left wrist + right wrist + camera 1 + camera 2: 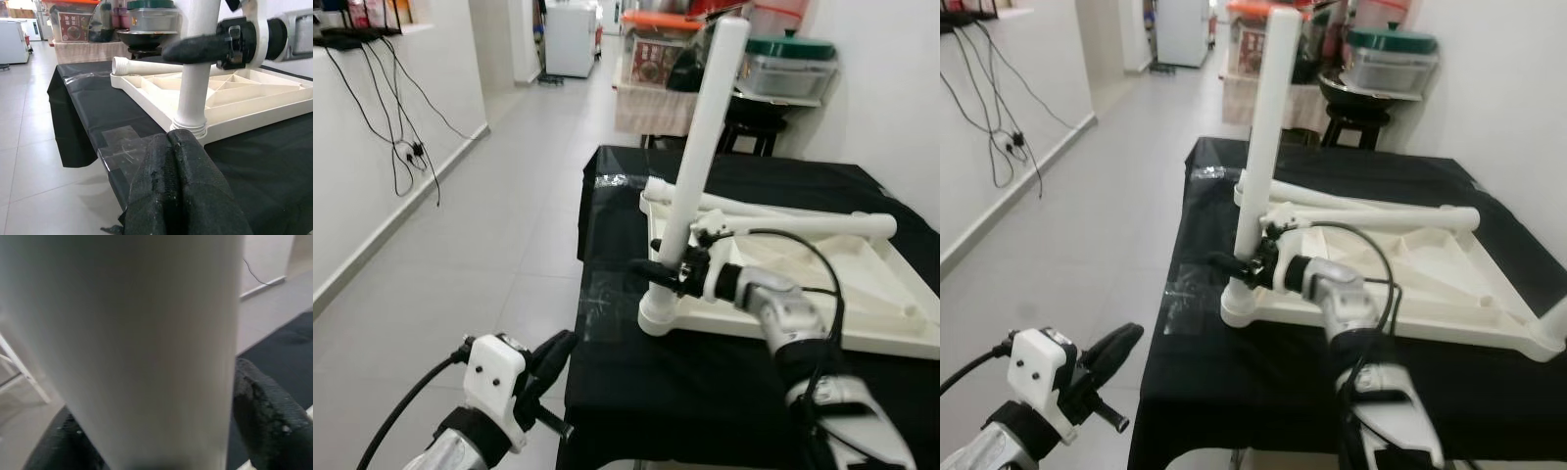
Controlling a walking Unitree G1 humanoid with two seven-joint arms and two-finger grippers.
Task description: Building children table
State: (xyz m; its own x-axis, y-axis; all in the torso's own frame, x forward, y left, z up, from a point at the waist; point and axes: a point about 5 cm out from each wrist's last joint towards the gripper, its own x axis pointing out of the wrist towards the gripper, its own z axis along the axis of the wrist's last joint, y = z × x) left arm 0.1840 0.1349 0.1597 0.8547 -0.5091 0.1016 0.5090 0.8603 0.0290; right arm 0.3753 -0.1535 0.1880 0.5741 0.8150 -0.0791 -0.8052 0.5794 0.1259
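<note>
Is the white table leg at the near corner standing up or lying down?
Standing, tilted slightly: the leg rises from the corner socket of the upturned tabletop, with the right gripper around it.

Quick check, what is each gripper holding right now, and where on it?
The right gripper clamps the upright white table leg low on its shaft, just above the corner socket of the upturned tabletop. The left gripper holds nothing.

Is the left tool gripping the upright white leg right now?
No: the left tool is out past the table's left edge, while the right tool clamps the upright leg.
</note>
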